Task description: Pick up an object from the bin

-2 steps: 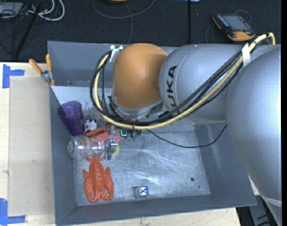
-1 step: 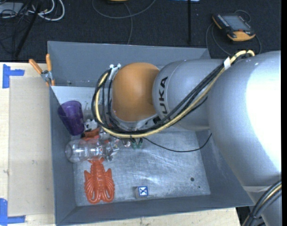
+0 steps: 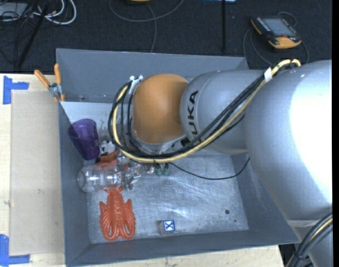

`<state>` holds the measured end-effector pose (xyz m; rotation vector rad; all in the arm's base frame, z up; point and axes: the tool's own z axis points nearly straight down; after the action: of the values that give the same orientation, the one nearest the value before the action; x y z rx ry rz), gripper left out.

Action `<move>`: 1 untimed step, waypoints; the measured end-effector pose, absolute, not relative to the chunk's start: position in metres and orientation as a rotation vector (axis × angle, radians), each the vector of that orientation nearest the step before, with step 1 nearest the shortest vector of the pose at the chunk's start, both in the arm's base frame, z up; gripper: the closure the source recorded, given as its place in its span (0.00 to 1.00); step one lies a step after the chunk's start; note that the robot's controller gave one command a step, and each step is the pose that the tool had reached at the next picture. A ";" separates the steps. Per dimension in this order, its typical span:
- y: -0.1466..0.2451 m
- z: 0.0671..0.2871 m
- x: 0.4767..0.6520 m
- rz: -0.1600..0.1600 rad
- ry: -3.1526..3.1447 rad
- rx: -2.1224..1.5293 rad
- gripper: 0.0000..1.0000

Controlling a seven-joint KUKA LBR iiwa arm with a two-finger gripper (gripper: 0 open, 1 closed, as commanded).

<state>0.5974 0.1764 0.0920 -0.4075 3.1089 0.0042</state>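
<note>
Grey bin [image 3: 158,64], contents left to right. Purple cup [image 3: 84,138], far-left corner. Clear plastic bottle [image 3: 94,178], lying on its side just below the cup. Red-orange toy lobster [image 3: 116,217], near the front wall. Tool [image 3: 128,174], low under the arm's orange cover [image 3: 158,107] at the bottle's right end; whether open or closed cannot be told. Small blue-marked block [image 3: 168,226], front centre.

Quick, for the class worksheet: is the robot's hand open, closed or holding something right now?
Hand: cannot be told; it sits by the clear bottle, mostly hidden under the orange wrist cover.
</note>
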 end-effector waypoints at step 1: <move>0.183 0.134 0.589 -0.001 3.120 -0.409 1.00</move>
<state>0.5885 0.1833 0.1342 -0.4088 3.1201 -0.0009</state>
